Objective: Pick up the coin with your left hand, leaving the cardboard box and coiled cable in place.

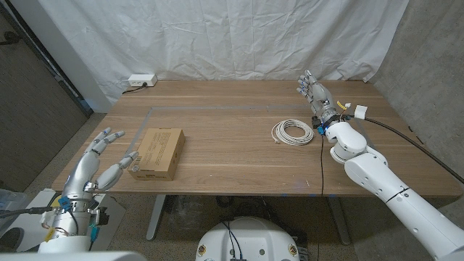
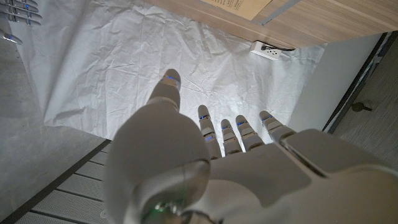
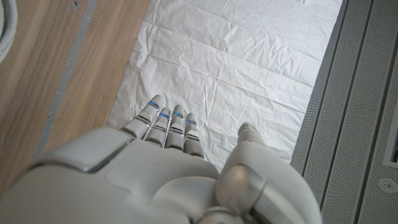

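Note:
A flat cardboard box (image 1: 157,152) lies near the table's front left. The white coiled cable (image 1: 292,132) sits right of centre; an arc of it also appears in the right wrist view (image 3: 5,31). I cannot make out the coin on the wooden table (image 1: 232,156). My left hand (image 1: 101,161) hovers at the front left edge just left of the box, fingers spread and holding nothing; its thumb reaches close to the box's side. My right hand (image 1: 315,94) stands beyond the cable with fingers straight and nothing in it. Each wrist view shows the palm side of its own hand, left (image 2: 205,168) and right (image 3: 168,174).
A white power strip (image 1: 140,80) lies at the far left corner, also seen in the left wrist view (image 2: 268,51). A thin tape line (image 1: 217,109) runs across the far part of the table. A white cloth (image 1: 239,36) hangs behind.

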### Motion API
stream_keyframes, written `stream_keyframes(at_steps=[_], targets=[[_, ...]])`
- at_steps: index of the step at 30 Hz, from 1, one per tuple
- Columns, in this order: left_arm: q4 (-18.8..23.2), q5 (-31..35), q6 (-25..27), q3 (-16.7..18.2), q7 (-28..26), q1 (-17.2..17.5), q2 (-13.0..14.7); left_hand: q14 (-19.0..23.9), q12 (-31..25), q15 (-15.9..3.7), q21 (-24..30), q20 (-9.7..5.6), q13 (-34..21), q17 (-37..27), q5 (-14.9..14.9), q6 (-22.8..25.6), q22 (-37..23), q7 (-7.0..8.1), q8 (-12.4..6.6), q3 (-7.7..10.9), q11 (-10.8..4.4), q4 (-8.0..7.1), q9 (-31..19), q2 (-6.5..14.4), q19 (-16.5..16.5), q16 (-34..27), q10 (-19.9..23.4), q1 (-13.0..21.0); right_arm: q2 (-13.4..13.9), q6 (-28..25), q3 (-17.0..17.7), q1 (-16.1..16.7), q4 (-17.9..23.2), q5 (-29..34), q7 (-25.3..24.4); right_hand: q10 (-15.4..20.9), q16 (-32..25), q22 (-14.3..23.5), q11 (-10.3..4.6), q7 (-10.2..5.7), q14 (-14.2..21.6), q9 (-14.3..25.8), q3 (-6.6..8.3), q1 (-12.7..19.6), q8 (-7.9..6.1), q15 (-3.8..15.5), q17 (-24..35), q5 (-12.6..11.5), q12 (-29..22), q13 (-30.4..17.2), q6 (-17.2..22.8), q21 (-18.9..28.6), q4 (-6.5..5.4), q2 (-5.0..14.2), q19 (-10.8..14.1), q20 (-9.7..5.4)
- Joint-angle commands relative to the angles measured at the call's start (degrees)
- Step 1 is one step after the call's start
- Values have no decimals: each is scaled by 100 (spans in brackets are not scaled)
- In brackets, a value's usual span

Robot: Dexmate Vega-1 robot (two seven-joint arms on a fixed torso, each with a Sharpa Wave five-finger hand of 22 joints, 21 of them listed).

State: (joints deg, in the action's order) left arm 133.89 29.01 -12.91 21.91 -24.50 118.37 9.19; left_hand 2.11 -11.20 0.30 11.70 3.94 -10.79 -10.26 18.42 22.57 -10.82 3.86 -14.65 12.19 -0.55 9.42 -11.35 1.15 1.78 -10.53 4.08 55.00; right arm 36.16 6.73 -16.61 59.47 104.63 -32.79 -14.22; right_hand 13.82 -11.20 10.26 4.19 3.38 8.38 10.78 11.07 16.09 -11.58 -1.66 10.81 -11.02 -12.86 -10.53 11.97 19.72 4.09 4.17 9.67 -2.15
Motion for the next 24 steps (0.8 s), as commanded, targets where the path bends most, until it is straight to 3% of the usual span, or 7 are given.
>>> stream_keyframes(at_steps=[1,3,5,12,20,24], targets=[[522,1605,1061,-222,-400,295,-174,-43,33,5,25,69,-29,-18,-28,103,-7,-15,-29,70,-21,-3,-9,0,10,16,-73,138,-9,57,24,19,-43,-8,23,33,13,16,7,11,9,14,20,23,13,-15,9,16,15,-13,56,-6,44,15,58,-142],[479,1763,1148,-271,-534,285,-144,-53,32,-9,24,71,-29,-19,-34,133,-7,-55,-31,85,-12,-4,-10,16,17,13,-92,178,-11,63,24,20,-48,-10,28,35,12,16,15,6,11,14,20,22,15,-17,10,16,15,-13,53,-9,45,16,61,-143],[387,1446,987,-251,-528,290,-48,-66,29,3,27,101,-28,-20,-44,193,-8,-114,-39,122,-11,-2,-16,61,20,8,-127,267,-29,86,17,14,-78,-24,49,34,13,16,12,6,10,14,19,22,14,-17,10,17,16,-13,55,-12,45,15,61,-139],[539,1958,1257,-381,-1045,484,-95,-164,30,36,28,141,-26,-13,-117,479,-6,-92,-108,235,25,16,-47,177,42,18,-277,581,-26,78,-5,-24,-77,-1,66,38,12,17,11,6,10,14,17,18,14,-16,11,19,17,-14,60,-25,47,14,64,-139],[604,2432,1717,-555,-1242,613,-30,-249,26,62,34,161,-24,-11,-202,507,-7,-104,-93,349,39,32,-79,306,52,16,-387,871,-24,68,-1,-49,-96,-15,83,40,11,18,3,-3,11,14,14,10,17,-14,13,21,19,-14,55,-37,47,14,68,-138],[706,2972,2210,-712,-1212,662,12,-248,19,56,38,188,-23,-12,-233,482,-8,-109,-77,384,20,29,-92,353,52,8,-399,948,-22,41,-3,-72,-118,-37,98,37,10,18,8,-6,13,14,11,5,19,-14,14,21,21,-14,53,-43,46,12,71,-135]])
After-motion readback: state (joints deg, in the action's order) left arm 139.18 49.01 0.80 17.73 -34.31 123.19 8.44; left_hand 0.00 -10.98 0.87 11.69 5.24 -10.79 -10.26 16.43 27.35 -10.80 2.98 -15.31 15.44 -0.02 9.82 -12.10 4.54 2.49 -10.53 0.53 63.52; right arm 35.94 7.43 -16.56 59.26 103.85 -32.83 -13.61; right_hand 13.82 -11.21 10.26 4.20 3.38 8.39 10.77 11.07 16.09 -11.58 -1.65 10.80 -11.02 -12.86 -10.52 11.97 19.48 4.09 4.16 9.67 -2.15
